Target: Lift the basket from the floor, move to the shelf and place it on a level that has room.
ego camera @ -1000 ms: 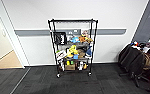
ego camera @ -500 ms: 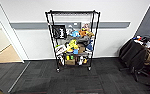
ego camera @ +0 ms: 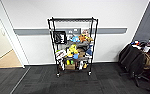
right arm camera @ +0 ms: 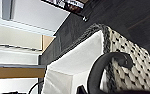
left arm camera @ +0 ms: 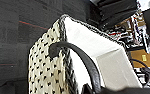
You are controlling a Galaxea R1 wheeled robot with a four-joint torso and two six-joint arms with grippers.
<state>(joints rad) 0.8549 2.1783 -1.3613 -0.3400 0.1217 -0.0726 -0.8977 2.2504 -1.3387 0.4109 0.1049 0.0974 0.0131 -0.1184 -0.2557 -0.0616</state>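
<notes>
From up high, the shelf (ego camera: 72,46) stands on the floor (ego camera: 73,82) by the wall. Its top level (ego camera: 72,19) is bare; the lower ones hold toys.

By the left wrist, the basket (left arm camera: 48,65) hangs over the carpet, its dark handle (left arm camera: 78,57) arching up. The jaws are nearly closed, most likely on the handle.

By the right wrist, the other handle (right arm camera: 103,68) curves up too. Again, the jaws are nearly closed, most likely on the handle.

The basket is empty, so probably light and a bit bendy. The handles are the best place to hold.
</notes>
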